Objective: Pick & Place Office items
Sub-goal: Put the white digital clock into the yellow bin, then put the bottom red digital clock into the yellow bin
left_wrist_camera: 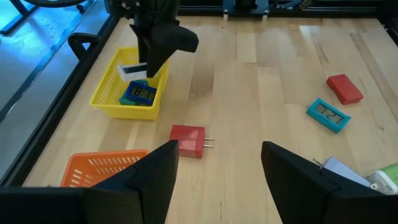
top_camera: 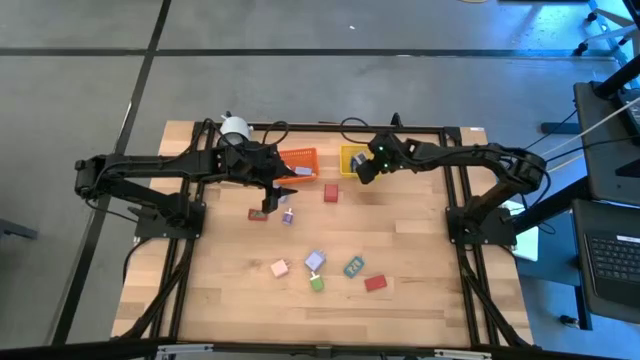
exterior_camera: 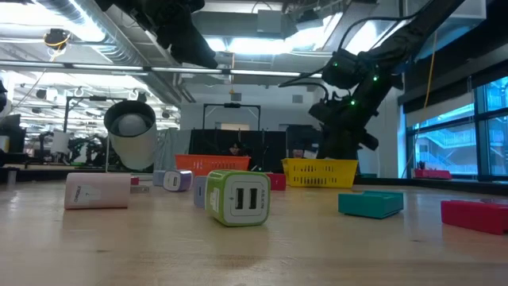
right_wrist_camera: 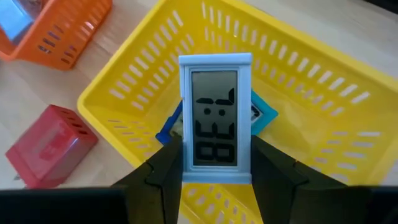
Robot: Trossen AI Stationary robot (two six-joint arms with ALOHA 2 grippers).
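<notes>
Right pincer clamped a white clock over the yellow bin, one blue and one teal clock inside; left pincer hung agape, many items left on the tabletop.

Two mesh bins stand side by side near the far edge of the surface, with a plug block just before them. The right claw holds a small clock above the right-hand bin. The other items lie scattered toward the near edge
</notes>
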